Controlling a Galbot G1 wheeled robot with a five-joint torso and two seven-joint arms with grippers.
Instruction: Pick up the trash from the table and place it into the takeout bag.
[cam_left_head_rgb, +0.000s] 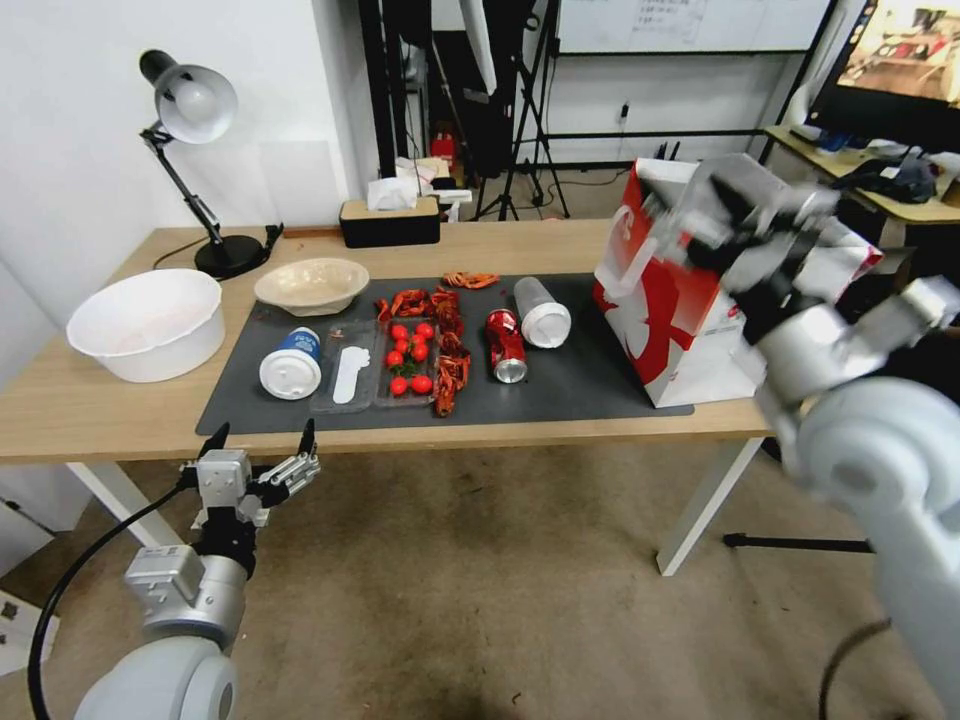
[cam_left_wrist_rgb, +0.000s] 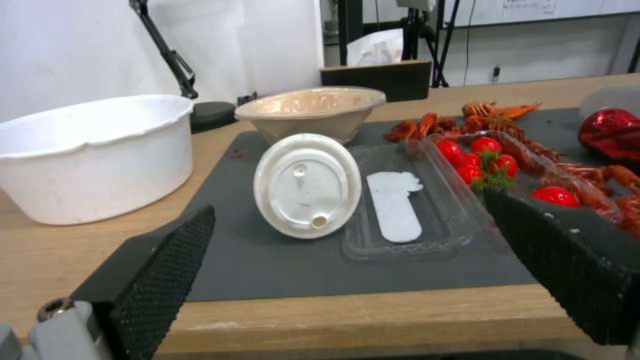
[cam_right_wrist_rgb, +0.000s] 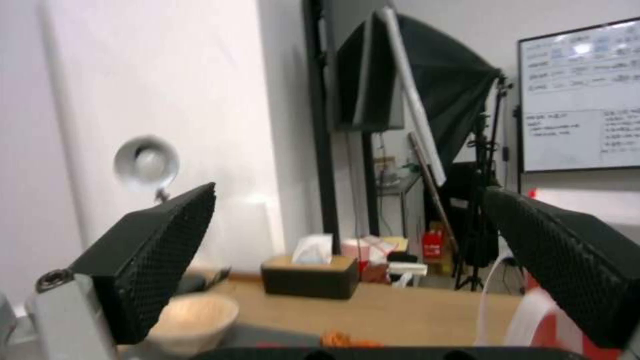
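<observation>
The right gripper (cam_left_head_rgb: 730, 215) hangs blurred over the bag (cam_left_head_rgb: 680, 320), hiding its mouth; its fingers look spread with nothing between them. The left gripper (cam_left_head_rgb: 262, 448) waits released off the table (cam_left_head_rgb: 80, 400) edge near the tub (cam_left_head_rgb: 291, 364). Can (cam_left_head_rgb: 506, 345), cup (cam_left_head_rgb: 541, 311) and bowl (cam_left_head_rgb: 311, 285) lie on the mat (cam_left_head_rgb: 570, 385).
</observation>
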